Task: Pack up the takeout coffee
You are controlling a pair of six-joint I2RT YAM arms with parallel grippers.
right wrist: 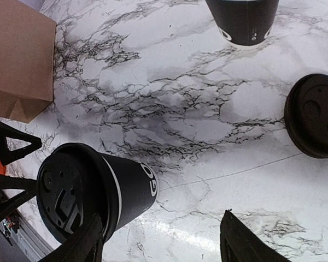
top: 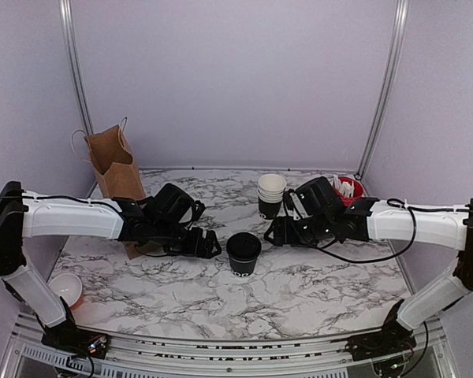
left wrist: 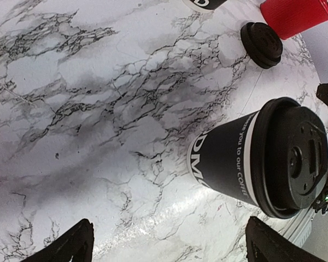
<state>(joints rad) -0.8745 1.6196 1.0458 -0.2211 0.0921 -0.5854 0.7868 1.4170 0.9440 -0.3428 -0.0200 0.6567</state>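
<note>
While both of my arms reach inward over the marble table (top: 315, 276), the brown paper bag (top: 117, 165) stands upright at the far left corner, behind my left arm. My left pincer (top: 207, 246) is spread wide and grips nothing; only bare marble lies between its fingers (left wrist: 71, 245). My right pincer (top: 273, 231) is likewise parted and empty. The stack of nested cups (top: 271, 195) stands behind my right pincer. The black coffee cup (top: 243, 252), lid fitted, stands upright at mid-table between the two pincers, touching neither, outside the bag. The red cup (top: 349, 189) sits at the far right. A loose black lid (right wrist: 314, 115) lies flat near the stack.
</note>
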